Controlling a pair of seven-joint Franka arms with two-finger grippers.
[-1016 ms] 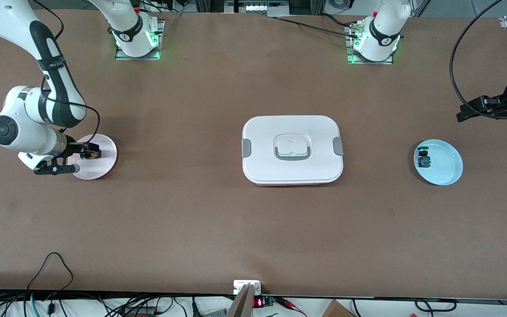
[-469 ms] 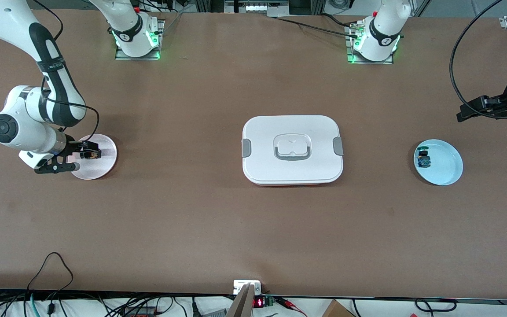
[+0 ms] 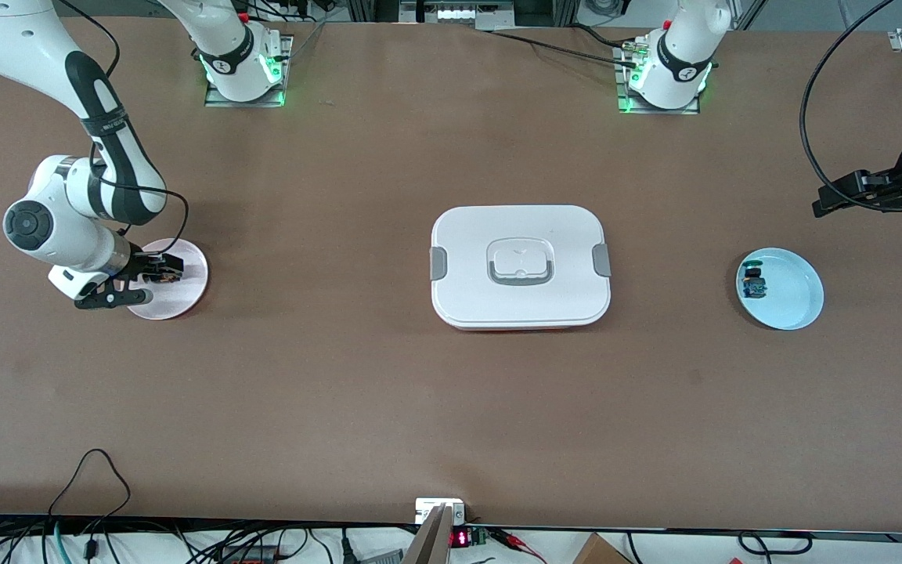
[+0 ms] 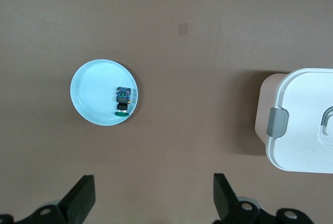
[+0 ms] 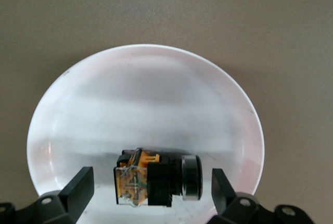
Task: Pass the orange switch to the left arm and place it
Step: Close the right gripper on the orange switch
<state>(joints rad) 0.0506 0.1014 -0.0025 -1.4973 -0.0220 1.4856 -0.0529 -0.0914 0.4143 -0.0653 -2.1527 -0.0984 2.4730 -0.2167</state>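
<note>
The orange switch (image 3: 160, 274) lies on its side on a pink plate (image 3: 187, 291) at the right arm's end of the table. My right gripper (image 3: 158, 280) is low over that plate. In the right wrist view it (image 5: 151, 179) is open, with the switch (image 5: 143, 182) between the fingers (image 5: 78, 182) and a gap on each side. My left gripper (image 3: 831, 200) waits high at the left arm's end of the table, open and empty (image 4: 153, 187). The white box (image 3: 520, 266) stands in the middle of the table between the two plates.
A light blue plate (image 3: 794, 304) near the left arm's end holds a small blue-and-green component (image 3: 753, 283); both show in the left wrist view, plate (image 4: 91, 96) and component (image 4: 123, 100), with a corner of the box (image 4: 307, 125). Cables hang along the table's front edge.
The right arm's wrist has shifted a little toward the box, and its gripper stays over the pink plate around the switch. The left arm has not moved.
</note>
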